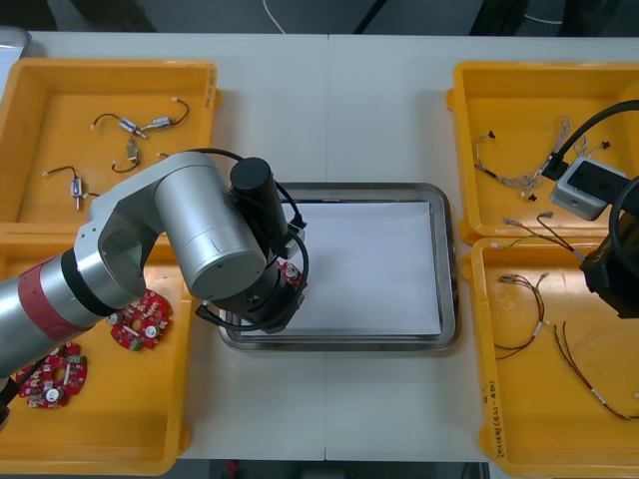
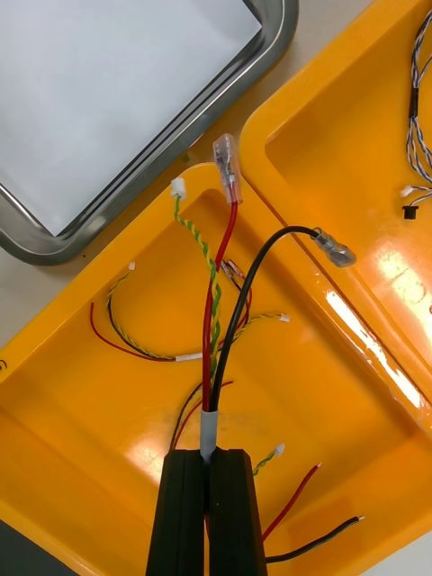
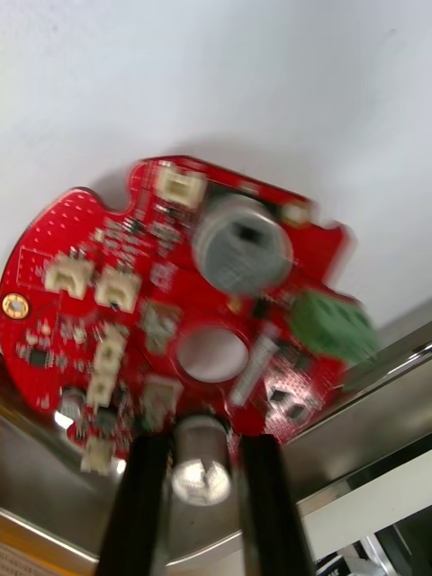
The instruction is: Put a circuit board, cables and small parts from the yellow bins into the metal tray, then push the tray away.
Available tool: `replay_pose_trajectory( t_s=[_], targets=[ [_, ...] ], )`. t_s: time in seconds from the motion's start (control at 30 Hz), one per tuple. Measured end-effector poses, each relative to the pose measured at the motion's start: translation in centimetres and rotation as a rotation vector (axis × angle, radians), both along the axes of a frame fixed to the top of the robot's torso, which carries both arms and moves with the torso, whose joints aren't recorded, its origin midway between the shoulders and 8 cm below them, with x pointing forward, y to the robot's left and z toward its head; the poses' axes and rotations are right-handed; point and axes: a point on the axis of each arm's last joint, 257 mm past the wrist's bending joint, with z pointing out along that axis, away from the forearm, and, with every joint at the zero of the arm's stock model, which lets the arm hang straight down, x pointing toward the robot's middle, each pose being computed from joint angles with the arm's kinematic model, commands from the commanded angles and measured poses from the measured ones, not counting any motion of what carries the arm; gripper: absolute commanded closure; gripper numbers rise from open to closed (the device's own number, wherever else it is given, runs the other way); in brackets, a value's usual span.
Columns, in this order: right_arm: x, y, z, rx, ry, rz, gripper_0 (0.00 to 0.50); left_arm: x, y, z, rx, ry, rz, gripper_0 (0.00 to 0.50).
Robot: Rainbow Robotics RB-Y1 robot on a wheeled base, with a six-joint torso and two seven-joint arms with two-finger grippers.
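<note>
Your L gripper (image 3: 202, 450), centre-left in front view, is letting go of the circuit board (image 3: 135, 297) just over the lower-left corner of the metal tray (image 1: 349, 188), so the drop looks straight down; R gripper (image 2: 209, 459) grips cables (image 2: 219, 297) over the lower-right yellow bin (image 1: 519, 439).

A round red circuit board (image 3: 135, 297) hangs over the white-lined metal tray's (image 1: 349, 188) left edge, while bundled red and black cables (image 2: 210, 425) are held above a yellow bin (image 2: 342, 423).
</note>
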Motion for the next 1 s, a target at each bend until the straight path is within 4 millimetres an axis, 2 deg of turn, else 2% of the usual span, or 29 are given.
replay_pose_trajectory(
  t_s=[0.07, 0.43, 0.57, 0.7, 0.83, 1.0],
  targets=[
    [0.2, -0.1, 0.0, 0.002, 0.003, -0.006, 0.500, 0.2, -0.4, 0.1, -0.017, -0.006, 0.003, 0.000],
    [0.6, -0.6, 0.0, 0.005, 0.012, -0.021, 0.500, 0.2, -0.6, 0.1, -0.030, -0.005, 0.022, 0.000],
    [0.6, -0.7, 0.0, -0.012, 0.011, 0.007, 0.500, -0.4, -0.3, 0.5, -0.012, 0.005, 0.015, 0.000],
    [0.6, -0.7, 0.0, -0.011, 0.014, 0.009, 0.500, -0.8, 0.0, 2.2, -0.013, 0.007, 0.014, 0.000],
    [0.5, -0.2, 0.2, -0.002, 0.019, 0.025, 0.500, -0.7, 0.1, 4.9, -0.057, 0.008, 0.028, 0.000],
    [0.6, 0.9, 0.6, -0.003, 0.015, 0.063, 0.500, -0.4, 1.4, 7.7, -0.078, -0.003, 0.057, 0.000]
  ],
)
